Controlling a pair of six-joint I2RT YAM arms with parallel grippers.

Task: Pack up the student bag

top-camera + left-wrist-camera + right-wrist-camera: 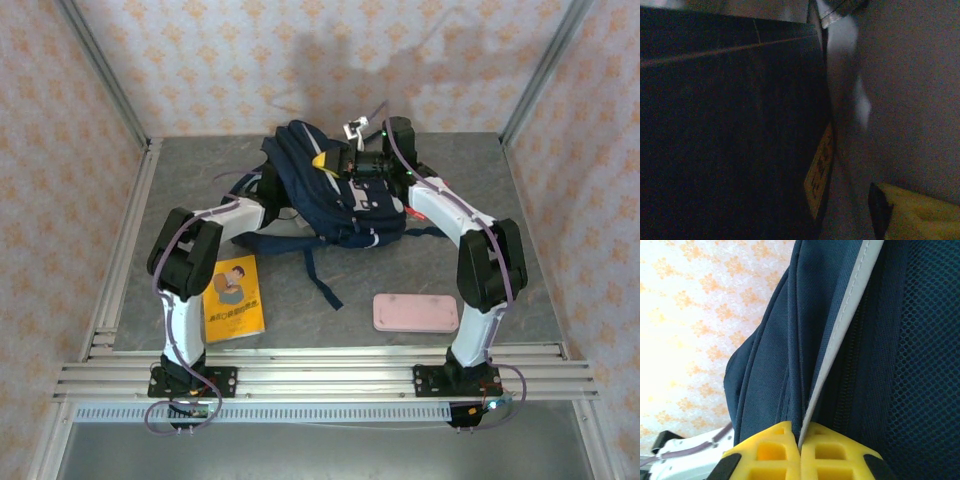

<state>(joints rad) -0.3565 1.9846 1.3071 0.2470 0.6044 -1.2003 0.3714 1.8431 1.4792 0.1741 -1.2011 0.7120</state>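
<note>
Student bag [330, 200] lies at the back-centre of the surface [480, 180], straps trailing toward the near edge. Right hand [800, 446] is clamped together on the bag's white trim stripe [845, 335] — yellow fingertips [771, 456] meet w/ only that thin strip between them. Left hand [262, 192] reaches inside the bag's opening. Its wrist view is too dark to tell whether it's apart or together; one yellow finger [920, 215] shows beside navy fabric.

Risks, as I judge them: the pinch is on a narrow edge, so a pull to open the bag could let the trim slide out & the opening fall shut. If the left hand isn't really anchoring, the whole bag prob. lifts or drags w/ the right arm instead of opening. Loose straps near the left forearm could snag. Yellow book [233, 298] and pink case [415, 312] lie well apart from the bag near the front, not yet in — a lost opening would mean regripping first.
</note>
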